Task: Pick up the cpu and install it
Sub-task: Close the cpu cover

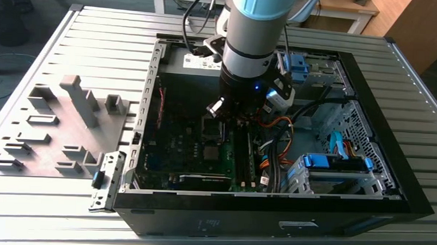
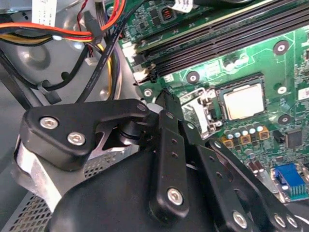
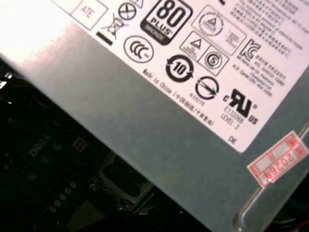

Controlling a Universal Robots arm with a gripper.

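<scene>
The cpu (image 2: 244, 102), a small square chip with a silver-grey top, lies flat in the black socket frame (image 2: 241, 79) on the green motherboard (image 2: 270, 63) in the second wrist view. A metal retention plate (image 2: 200, 115) stands beside that socket. My gripper (image 2: 166, 96) hangs a little to one side of the cpu and holds nothing that I can see. In the exterior view the gripper (image 1: 229, 116) is low inside the open computer case (image 1: 391, 177), just above the socket area (image 1: 212, 132).
A big grey box with a white label (image 3: 193, 96) is close to the first wrist camera. Memory slots (image 2: 227, 34) and orange, red and black cables (image 2: 72, 34) run near the gripper. A drive cage with blue clips (image 1: 337, 165) stands at the exterior view's right, a grey fixture block (image 1: 66, 122) outside the case at its left.
</scene>
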